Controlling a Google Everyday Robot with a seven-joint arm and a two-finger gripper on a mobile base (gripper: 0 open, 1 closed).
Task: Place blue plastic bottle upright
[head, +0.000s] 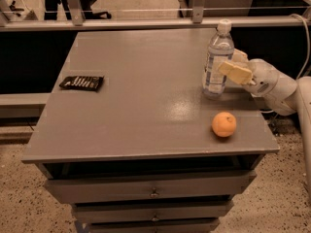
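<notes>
Gray table (pixel 146 110) carries the blue plastic bottle (pixel 214 79), standing upright near the right edge toward the far corner, with the gripper (pixel 226 63) opening around its middle. Opening unevenly or withdrawing at an angle could drag the light bottle over, toward the orange (pixel 224 124) or off the edge.

No text, brand or number can be read. The label on the blue plastic bottle (pixel 214 79) and the dark packet (pixel 81 83) far to the bottle's left show only illegible marks. The claw (pixel 226 64) is releasing the bottle at label height from its right.
</notes>
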